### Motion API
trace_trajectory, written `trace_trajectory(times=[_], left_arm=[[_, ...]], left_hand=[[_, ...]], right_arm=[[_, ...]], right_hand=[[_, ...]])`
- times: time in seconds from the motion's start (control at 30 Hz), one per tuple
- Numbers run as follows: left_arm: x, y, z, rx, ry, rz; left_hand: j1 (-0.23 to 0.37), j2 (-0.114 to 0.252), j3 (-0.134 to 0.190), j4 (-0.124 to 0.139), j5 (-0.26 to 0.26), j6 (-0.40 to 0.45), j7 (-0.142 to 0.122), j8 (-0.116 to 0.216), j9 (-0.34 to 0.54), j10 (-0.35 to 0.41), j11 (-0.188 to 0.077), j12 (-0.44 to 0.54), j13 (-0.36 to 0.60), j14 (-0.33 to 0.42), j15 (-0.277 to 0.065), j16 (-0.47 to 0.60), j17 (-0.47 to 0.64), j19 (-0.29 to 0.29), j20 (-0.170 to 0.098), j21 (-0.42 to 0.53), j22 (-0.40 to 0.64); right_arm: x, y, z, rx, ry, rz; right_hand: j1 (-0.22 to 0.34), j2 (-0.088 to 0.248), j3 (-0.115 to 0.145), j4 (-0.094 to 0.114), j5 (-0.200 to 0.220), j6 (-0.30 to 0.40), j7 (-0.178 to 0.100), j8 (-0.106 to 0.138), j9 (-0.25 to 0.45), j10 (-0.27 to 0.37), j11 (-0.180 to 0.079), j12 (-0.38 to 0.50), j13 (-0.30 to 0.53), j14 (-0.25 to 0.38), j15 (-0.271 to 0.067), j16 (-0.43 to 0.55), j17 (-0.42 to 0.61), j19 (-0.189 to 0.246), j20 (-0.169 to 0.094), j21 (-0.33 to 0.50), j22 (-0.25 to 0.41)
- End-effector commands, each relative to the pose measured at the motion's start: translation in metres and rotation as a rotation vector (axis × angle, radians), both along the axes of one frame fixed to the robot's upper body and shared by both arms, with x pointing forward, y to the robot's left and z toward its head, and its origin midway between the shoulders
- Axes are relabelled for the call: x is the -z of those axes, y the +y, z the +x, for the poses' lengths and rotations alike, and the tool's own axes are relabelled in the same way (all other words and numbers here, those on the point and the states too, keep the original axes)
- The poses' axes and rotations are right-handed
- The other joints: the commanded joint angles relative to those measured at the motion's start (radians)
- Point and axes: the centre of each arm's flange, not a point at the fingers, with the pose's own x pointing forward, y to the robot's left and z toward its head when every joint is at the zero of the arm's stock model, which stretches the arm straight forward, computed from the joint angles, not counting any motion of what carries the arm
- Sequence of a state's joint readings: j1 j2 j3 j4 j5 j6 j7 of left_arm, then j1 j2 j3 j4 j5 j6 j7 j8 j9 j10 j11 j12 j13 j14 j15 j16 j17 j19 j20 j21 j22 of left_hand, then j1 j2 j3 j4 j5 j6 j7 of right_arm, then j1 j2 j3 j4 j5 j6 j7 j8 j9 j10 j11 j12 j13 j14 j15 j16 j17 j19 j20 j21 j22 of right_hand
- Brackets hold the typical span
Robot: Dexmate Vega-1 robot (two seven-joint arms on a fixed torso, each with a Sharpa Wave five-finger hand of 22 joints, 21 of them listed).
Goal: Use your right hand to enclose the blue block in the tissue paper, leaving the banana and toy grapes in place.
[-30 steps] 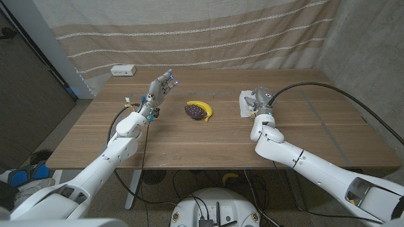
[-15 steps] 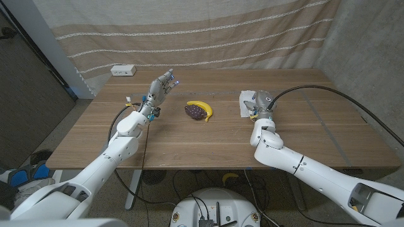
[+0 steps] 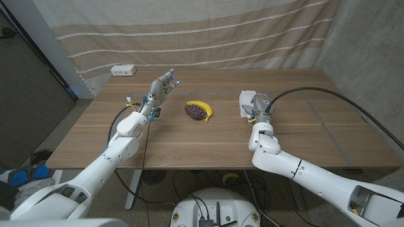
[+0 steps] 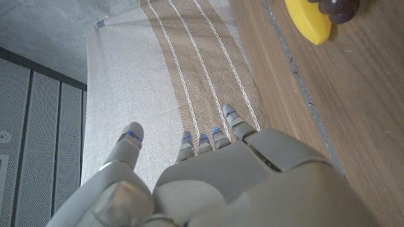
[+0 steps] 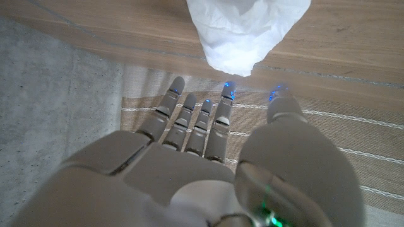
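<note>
- right robot hand (image 3: 257,103): fingers spread and straight, holding nothing; in the right wrist view (image 5: 208,170) the fingertips (image 5: 228,90) reach toward the tissue without touching it.
- thin white crumpled tissue paper (image 3: 247,101): lies on the wooden counter (image 3: 189,142) just beyond the right robot hand, toward its left side; in the right wrist view (image 5: 243,28) it is bunched into a loose, puffed mound.
- blue block: not visible; i judge it already sits under the tissue mound, but cannot confirm.
- handling, as judgement: the tissue is very light, soft and easily torn, and will slide or lift with any brush. best taken by a loose outer edge with a light pinch, then folded over the lump. the block, if inside, is likely stiff and light and may skid on smooth wood if pushed sideways.
- yellow curved banana (image 3: 202,108) and dark purple toy grape cluster (image 3: 195,111): touching each other mid-counter, well apart from the tissue.
- left robot hand (image 3: 161,86): raised above the counter's left part, fingers apart, holding nothing; its palm shows in the left wrist view (image 4: 214,183).
- against the earlier frames: the right forearm has swung closer to the counter's near edge, with the right robot hand staying at the tissue. banana, grapes and left robot hand are unchanged.
</note>
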State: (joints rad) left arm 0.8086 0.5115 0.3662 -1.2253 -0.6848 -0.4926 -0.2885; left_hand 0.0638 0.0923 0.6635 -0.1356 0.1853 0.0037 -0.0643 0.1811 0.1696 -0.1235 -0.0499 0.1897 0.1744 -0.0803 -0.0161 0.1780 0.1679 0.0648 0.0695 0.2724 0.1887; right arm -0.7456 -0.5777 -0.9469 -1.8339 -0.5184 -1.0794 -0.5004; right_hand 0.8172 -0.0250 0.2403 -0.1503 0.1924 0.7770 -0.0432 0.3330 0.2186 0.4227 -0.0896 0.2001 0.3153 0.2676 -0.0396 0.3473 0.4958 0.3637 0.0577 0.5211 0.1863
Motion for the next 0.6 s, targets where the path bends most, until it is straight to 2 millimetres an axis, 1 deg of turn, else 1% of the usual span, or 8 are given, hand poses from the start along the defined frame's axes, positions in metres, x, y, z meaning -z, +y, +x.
trace_trajectory(times=[0.03, 0.17, 0.43, 0.6], left_arm=[[-0.001, 0.000, -0.005, -0.004, -0.006, 0.002], [0.000, 0.000, -0.006, -0.003, -0.007, 0.006], [-0.002, 0.000, -0.007, -0.004, -0.011, 0.007], [-0.002, 0.000, -0.008, -0.006, -0.012, 0.008]], left_hand=[[0.010, 0.049, -0.001, -0.003, -0.003, 0.004, 0.002, 0.001, 0.006, -0.001, 0.007, 0.004, 0.004, -0.005, 0.000, 0.000, 0.000, 0.012, -0.001, -0.001, 0.001], [0.010, 0.049, -0.002, -0.003, -0.003, 0.004, 0.001, 0.001, 0.006, -0.001, 0.005, 0.004, 0.004, -0.005, -0.001, 0.000, 0.000, 0.012, -0.001, -0.002, 0.001], [0.011, 0.049, -0.002, -0.003, -0.003, 0.004, 0.002, 0.001, 0.006, 0.000, 0.006, 0.005, 0.004, -0.005, -0.002, 0.000, 0.000, 0.013, -0.001, -0.002, 0.001], [0.011, 0.049, -0.003, -0.003, -0.003, 0.004, 0.002, 0.001, 0.006, 0.000, 0.009, 0.004, 0.004, -0.004, -0.001, 0.000, 0.000, 0.014, -0.002, -0.003, 0.001]], right_arm=[[0.009, 0.007, 0.000, 0.012, 0.019, -0.040], [0.011, 0.007, 0.001, 0.024, 0.015, -0.051], [0.017, 0.009, 0.003, 0.052, 0.012, -0.076], [0.021, 0.012, 0.004, 0.052, 0.025, -0.089]], right_hand=[[0.009, -0.004, -0.005, -0.002, 0.007, 0.008, 0.001, 0.005, 0.001, -0.005, 0.000, 0.003, 0.000, -0.007, -0.067, 0.000, 0.000, -0.001, 0.001, -0.002, 0.001], [0.010, -0.008, -0.006, -0.003, 0.009, 0.012, -0.002, 0.006, 0.002, -0.005, -0.002, 0.003, -0.001, -0.008, -0.069, -0.001, -0.001, -0.001, 0.001, -0.003, 0.001], [0.037, -0.011, 0.002, -0.015, 0.015, 0.019, -0.008, 0.010, 0.002, -0.005, -0.008, 0.005, -0.002, -0.004, -0.072, -0.002, -0.004, 0.000, 0.000, -0.004, 0.001], [0.041, -0.014, 0.002, -0.015, 0.017, 0.033, -0.006, 0.017, 0.005, -0.005, -0.013, 0.006, -0.003, -0.004, -0.073, -0.002, -0.004, -0.001, 0.000, -0.006, 0.001]])
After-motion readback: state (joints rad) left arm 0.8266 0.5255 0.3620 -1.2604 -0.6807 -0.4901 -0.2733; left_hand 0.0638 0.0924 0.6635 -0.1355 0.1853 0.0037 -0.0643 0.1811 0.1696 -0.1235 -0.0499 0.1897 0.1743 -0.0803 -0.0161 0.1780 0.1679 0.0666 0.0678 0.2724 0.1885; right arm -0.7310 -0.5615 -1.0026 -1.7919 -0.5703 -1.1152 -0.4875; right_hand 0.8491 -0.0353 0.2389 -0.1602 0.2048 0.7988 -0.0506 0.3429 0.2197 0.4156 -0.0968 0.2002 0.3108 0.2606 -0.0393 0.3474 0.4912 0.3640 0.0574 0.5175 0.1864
